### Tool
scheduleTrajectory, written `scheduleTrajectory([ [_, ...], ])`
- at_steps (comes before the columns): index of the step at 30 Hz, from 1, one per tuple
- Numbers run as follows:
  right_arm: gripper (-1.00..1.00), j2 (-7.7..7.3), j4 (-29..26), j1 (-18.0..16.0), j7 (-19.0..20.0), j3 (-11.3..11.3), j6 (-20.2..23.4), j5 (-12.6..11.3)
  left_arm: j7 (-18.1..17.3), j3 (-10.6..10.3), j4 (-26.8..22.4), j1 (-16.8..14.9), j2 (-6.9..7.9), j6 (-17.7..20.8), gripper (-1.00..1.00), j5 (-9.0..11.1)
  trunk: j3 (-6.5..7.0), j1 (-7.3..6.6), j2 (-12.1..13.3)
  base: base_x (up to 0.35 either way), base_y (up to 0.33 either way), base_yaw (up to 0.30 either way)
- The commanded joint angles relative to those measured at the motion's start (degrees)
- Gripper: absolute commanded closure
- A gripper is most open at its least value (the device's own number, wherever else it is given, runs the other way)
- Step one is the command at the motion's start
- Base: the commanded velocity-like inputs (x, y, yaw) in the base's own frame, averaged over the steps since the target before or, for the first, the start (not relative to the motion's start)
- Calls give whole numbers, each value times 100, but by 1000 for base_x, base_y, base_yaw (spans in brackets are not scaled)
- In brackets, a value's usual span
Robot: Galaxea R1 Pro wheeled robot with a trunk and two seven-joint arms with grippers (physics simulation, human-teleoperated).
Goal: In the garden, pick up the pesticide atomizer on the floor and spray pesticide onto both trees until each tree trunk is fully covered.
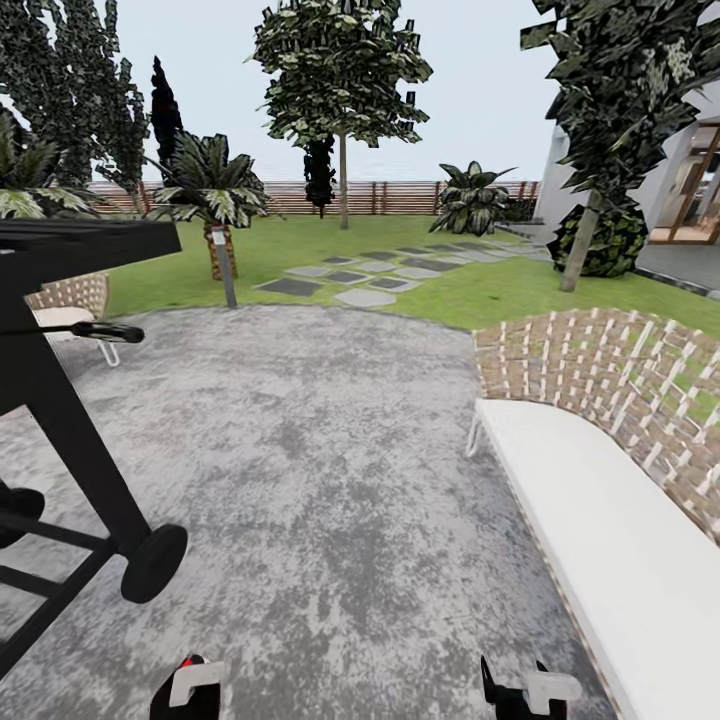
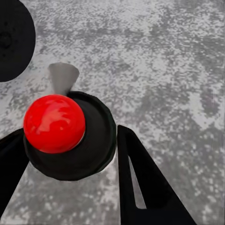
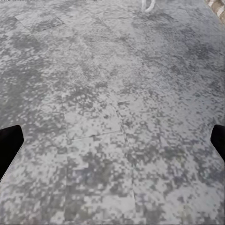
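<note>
The pesticide atomizer, a black round body with a glossy red ball top and a grey cone nozzle, sits between the black fingers of my left gripper, which is shut on it. In the head view the left gripper is at the bottom edge with a bit of red at its tip. My right gripper is open over bare paving. Two trees stand far off on the lawn: one pale trunk at centre back, another trunk at the right by the house.
A black wheeled grill stands close on the left, its wheel near the left gripper. A white cushioned bench with a woven back runs along the right. Grey paving stretches ahead to stepping stones, a palm and a lamp post.
</note>
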Motion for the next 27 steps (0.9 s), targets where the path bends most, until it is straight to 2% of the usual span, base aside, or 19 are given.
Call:
scheduleTrajectory([
  [1, -100, 0, 0, 0, 0, 1, 0, 0, 0, 0, -1, 0, 0, 0, 100, 0, 0, 0, 0, 339, 0, 0],
  [27, -100, 0, 0, 0, 0, 6, 2, -4, -1, -7, 7, 0, 0, 0, 100, -5, 0, 0, 0, 339, 0, 0],
])
